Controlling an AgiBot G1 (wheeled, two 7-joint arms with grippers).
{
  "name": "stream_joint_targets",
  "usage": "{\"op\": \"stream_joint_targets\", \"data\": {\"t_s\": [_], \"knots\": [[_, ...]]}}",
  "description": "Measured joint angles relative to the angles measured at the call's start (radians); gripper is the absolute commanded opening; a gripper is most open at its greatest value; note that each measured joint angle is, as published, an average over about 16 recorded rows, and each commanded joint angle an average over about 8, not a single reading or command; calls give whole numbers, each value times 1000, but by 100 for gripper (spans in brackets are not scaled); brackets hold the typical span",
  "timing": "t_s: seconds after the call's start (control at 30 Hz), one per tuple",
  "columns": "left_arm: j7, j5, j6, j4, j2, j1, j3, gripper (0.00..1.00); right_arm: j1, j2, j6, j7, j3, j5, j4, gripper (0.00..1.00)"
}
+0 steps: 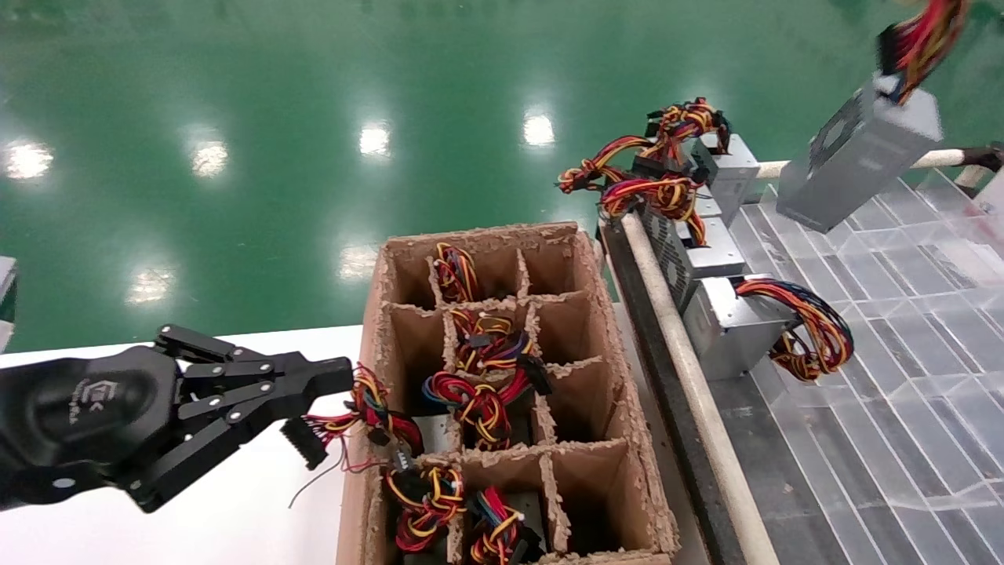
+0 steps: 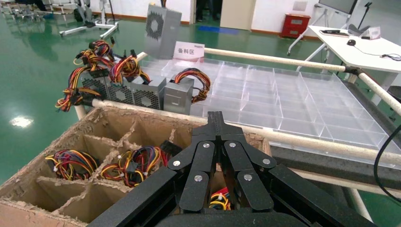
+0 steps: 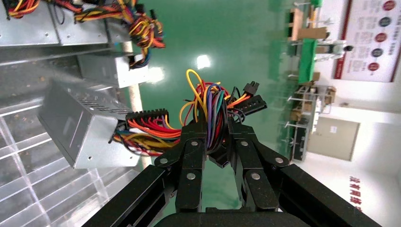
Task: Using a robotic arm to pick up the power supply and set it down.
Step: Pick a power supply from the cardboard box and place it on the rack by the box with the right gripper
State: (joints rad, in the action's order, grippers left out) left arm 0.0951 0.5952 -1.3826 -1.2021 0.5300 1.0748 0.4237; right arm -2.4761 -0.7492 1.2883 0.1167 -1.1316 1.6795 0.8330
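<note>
The right gripper [image 3: 215, 137] is clamped on the bundle of wires [image 3: 208, 106] of a power supply [image 1: 859, 153], whose grey metal box hangs tilted in the air at the upper right of the head view, above the clear divided tray [image 1: 902, 377] and not resting on anything. The box looks heavy and rigid, while the wires are soft and springy, so held this way it will likely swing and twist; the smooth metal sides could slip in narrow jaws, and the firmer hold is probably where the wires leave the case, or across a short side of the box itself. At the lower left of the head view the left gripper [image 1: 333, 380] has its fingers pressed together just beside a red and yellow wire bundle [image 1: 372, 408] spilling over the left wall of the cardboard crate [image 1: 620, 361]; whether it pinches a strand is not clear. Counting outward: one box is in the air, and at least three more stand along the tray's left edge [image 1: 733, 322], though the far ones overlap. The crate shows about six wire bundles among its cells, with several right-hand cells bare.
</note>
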Motion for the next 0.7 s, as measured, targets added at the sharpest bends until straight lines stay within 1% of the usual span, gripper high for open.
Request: {"op": "stream_joint_targets", "data": {"t_s": [0.17, 0.33, 0.5, 0.7], "knots": [[0, 0, 0, 0, 0, 0, 0, 0, 55, -19, -36, -8, -18, 16, -19, 0], [0, 0, 0, 0, 0, 0, 0, 0, 106, -51, -63, -1, -27, 9, -59, 0], [0, 0, 0, 0, 0, 0, 0, 0, 150, -95, -99, 18, -31, -2, -124, 0], [0, 0, 0, 0, 0, 0, 0, 0, 185, -161, -166, 44, -36, 4, -222, 0]]}}
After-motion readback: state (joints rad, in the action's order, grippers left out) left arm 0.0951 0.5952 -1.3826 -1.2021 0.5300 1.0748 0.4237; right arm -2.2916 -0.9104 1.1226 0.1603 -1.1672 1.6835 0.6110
